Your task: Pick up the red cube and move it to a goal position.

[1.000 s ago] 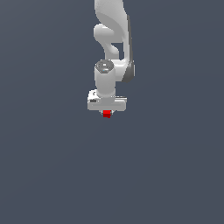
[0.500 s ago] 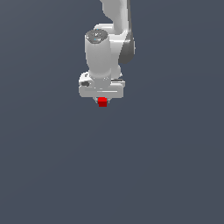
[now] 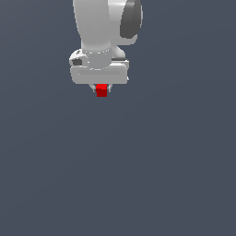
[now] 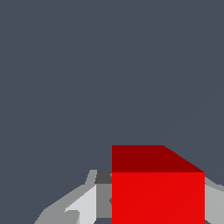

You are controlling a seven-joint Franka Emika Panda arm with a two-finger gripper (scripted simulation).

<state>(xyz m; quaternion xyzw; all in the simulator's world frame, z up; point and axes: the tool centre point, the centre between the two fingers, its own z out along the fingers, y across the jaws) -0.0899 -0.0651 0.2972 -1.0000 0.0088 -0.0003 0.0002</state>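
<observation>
The white arm (image 3: 103, 27) fills the upper part of the exterior view, its last links pointing straight down, wrist vertical, over a plain grey ground. Below the wrist block sits the claw (image 3: 101, 88), clamped on the red cube (image 3: 102, 91), which hangs clear with nothing under it. In the wrist view the red cube (image 4: 157, 192) sits square between the pale fingers (image 4: 83, 205). It looks rigid, light and matte, unlikely to slip or crush. Flat opposite faces, gripped near mid-height, are the sound place to hold. No goal marker shows.
</observation>
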